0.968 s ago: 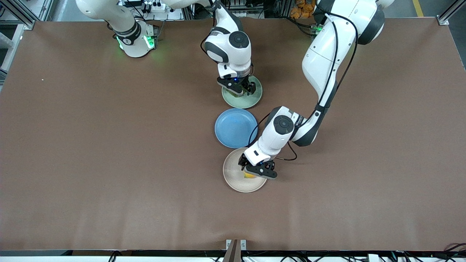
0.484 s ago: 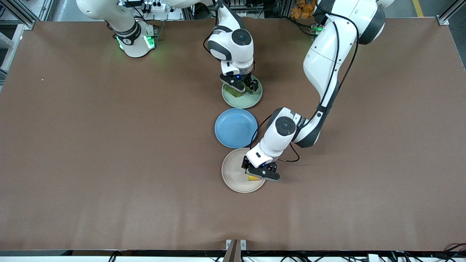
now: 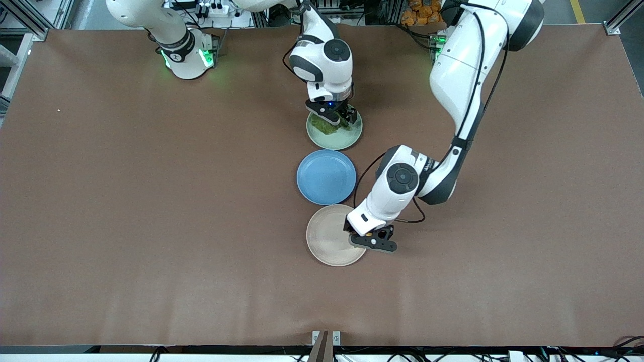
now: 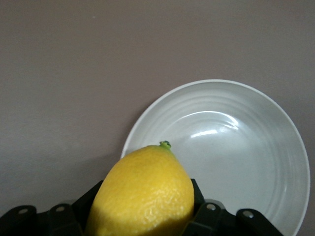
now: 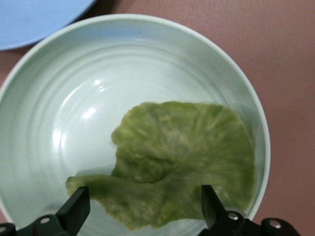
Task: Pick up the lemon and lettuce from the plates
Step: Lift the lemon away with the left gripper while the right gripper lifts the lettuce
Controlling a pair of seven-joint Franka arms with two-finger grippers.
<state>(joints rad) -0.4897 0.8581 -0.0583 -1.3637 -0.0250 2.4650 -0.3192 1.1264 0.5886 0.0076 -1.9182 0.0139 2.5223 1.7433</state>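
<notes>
My left gripper point(image 3: 373, 242) is shut on the lemon point(image 4: 145, 191), a bright yellow oval with a green tip. It holds it above the rim of the beige plate point(image 3: 324, 241), at the edge toward the left arm's end. That plate point(image 4: 246, 162) is bare. My right gripper point(image 3: 333, 116) is over the mint green plate point(image 3: 342, 138). It is open, with its fingers point(image 5: 74, 209) wide on either side of the lettuce point(image 5: 182, 157). The lettuce point(image 3: 324, 125) lies on that plate point(image 5: 59, 98).
A blue plate point(image 3: 326, 177) sits between the two other plates, almost touching both; its edge shows in the right wrist view point(image 5: 34, 19). The rest of the brown table point(image 3: 151, 201) is bare.
My left gripper has risen and moved from the beige plate's middle to its rim with the lemon in it. My right gripper has shifted slightly toward its base, and more of the lettuce shows.
</notes>
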